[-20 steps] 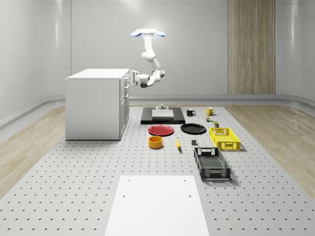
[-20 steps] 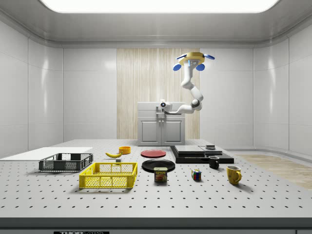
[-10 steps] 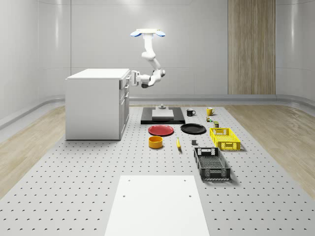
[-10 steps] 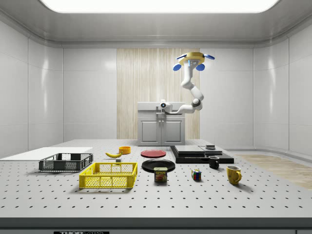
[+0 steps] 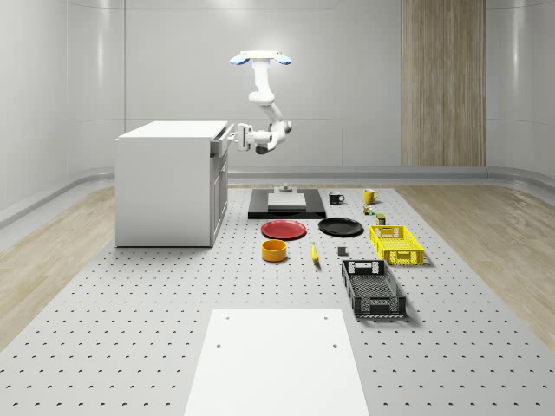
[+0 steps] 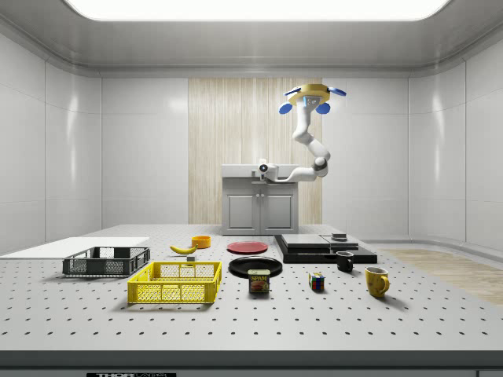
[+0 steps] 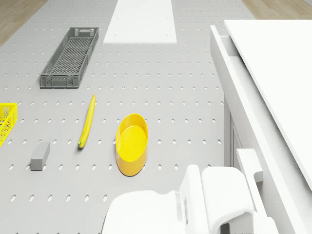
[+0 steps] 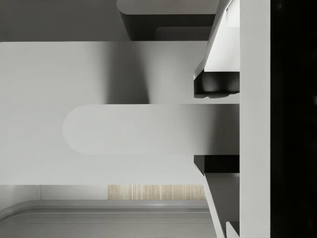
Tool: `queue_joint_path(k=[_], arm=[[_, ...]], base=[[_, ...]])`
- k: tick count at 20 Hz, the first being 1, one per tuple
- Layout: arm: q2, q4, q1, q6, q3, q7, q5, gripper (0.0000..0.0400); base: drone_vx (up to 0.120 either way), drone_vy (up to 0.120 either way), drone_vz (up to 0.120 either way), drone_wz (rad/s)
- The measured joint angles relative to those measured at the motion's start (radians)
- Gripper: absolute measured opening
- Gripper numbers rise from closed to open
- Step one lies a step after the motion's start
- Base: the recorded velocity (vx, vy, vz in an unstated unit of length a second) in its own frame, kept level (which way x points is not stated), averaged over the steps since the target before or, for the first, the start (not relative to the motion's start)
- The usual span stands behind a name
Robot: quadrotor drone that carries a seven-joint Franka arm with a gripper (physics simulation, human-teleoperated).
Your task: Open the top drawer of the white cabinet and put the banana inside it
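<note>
The white cabinet (image 5: 165,186) (image 6: 259,208) stands at the whole-scene view's left. The drone (image 5: 260,59) (image 6: 313,96) hovers high beside its drawer side. My arm reaches down to the top drawer front, where my gripper (image 5: 231,135) (image 6: 262,167) (image 8: 216,126) is shut on the drawer handle (image 8: 129,130) (image 7: 249,163), with the dark pads (image 8: 216,84) on either side of the bar. In the drone view the top drawer (image 7: 218,41) sticks out slightly from the cabinet front. The banana (image 5: 314,253) (image 6: 184,249) (image 7: 87,122) lies on the perforated table, beside a yellow bowl (image 5: 274,250) (image 7: 131,144).
A red plate (image 5: 284,230), a black plate (image 5: 340,227) and a black platform (image 5: 286,206) lie near the cabinet. A yellow basket (image 5: 396,243) and a dark crate (image 5: 373,288) (image 7: 70,58) sit further right. A white board (image 5: 277,364) covers the table's front.
The gripper and wrist have moved away from the cabinet, pulling the top drawer out. The drone stays in the same place and the banana has not moved.
</note>
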Motion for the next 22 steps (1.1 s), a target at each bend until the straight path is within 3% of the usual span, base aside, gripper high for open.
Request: queue_joint_path(k=[1,5,7,8,13,22], arm=[[-0.013,-0.01,0.006,-0.006,-0.034,-0.047,-0.033,0.0209],[-0.021,-0.016,-0.004,-0.042,-0.078,-0.07,-0.038,0.0146],[-0.019,-0.01,-0.016,-0.06,-0.086,-0.029,-0.031,0.016],[-0.012,-0.017,-0.024,-0.074,-0.099,-0.065,-0.031,0.0148],[-0.032,0.002,-0.049,-0.131,-0.145,-0.03,-0.077,0.012],[-0.062,0.05,-0.061,-0.224,-0.246,0.023,-0.18,0.0136]], base=[[0.0,0.0,0.0,0.0],[0.0,0.0,0.0,0.0],[0.0,0.0,0.0,0.0],[0.0,0.0,0.0,0.0],[0.0,0.0,0.0,0.0],[0.0,0.0,0.0,0.0]])
